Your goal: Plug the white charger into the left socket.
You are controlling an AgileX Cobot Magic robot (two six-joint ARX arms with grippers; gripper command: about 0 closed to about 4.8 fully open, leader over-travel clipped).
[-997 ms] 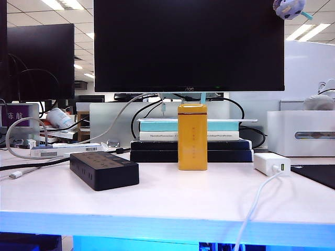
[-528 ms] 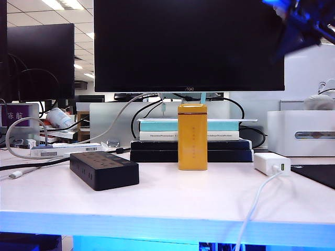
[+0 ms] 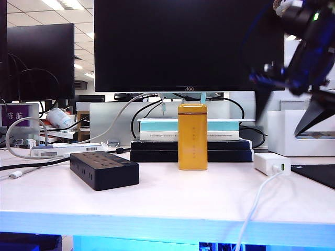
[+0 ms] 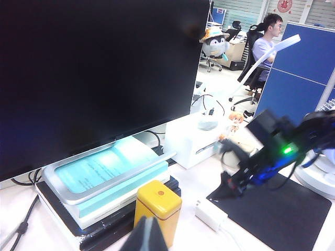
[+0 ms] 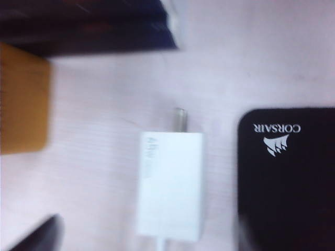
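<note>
We judge the white charger (image 5: 170, 184) light, rigid and slick; our spread, empty right gripper (image 3: 289, 112) above should pinch its long flat sides, while the left gripper (image 4: 145, 234) is closed.

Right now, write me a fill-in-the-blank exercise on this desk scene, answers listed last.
1. The white charger lies flat on the ____.
2. The black power strip sits to the ____ of the yellow tin in the exterior view.
3. The right gripper hangs above the charger, jaws ____.
4. Beside the charger lies a black mouse ____.

Answers: table; left; open; pad
</note>
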